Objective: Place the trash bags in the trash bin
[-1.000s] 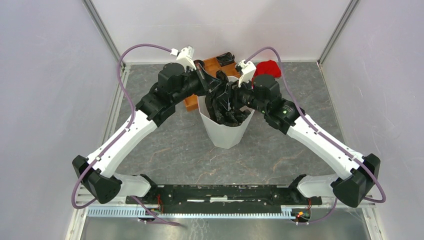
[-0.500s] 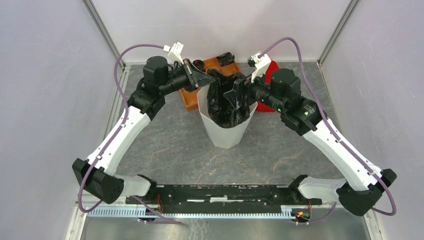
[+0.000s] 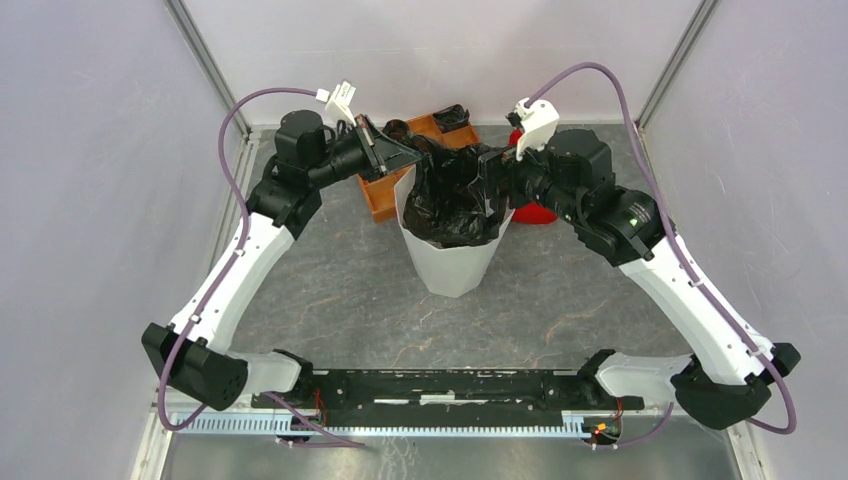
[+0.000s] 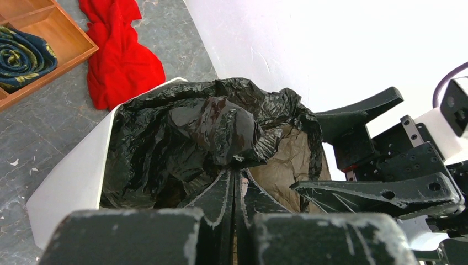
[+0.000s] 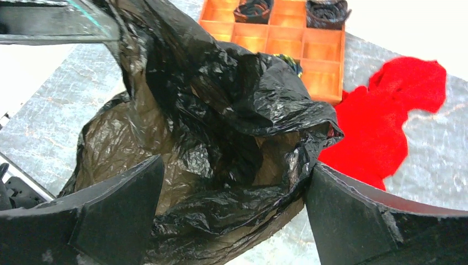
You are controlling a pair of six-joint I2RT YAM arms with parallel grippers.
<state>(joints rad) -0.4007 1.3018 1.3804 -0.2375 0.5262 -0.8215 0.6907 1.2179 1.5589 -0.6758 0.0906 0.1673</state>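
Left gripper (image 4: 234,171), pressed together on a fold of the black trash bag (image 4: 209,127) bunched at the mouth of the white trash bin (image 4: 72,176), should anchor it while the spread right gripper (image 5: 233,165) pushes loose plastic down inside.

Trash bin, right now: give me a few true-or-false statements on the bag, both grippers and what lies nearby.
1. The black bag fills the mouth of the upright white bin. True.
2. The left gripper is open and clear of the bag. False: it is shut on a fold of the bag.
3. The right gripper stands open, with the bag between its fingers. True.
4. The red cloth lies inside the orange tray. False: it lies on the table beside the tray.
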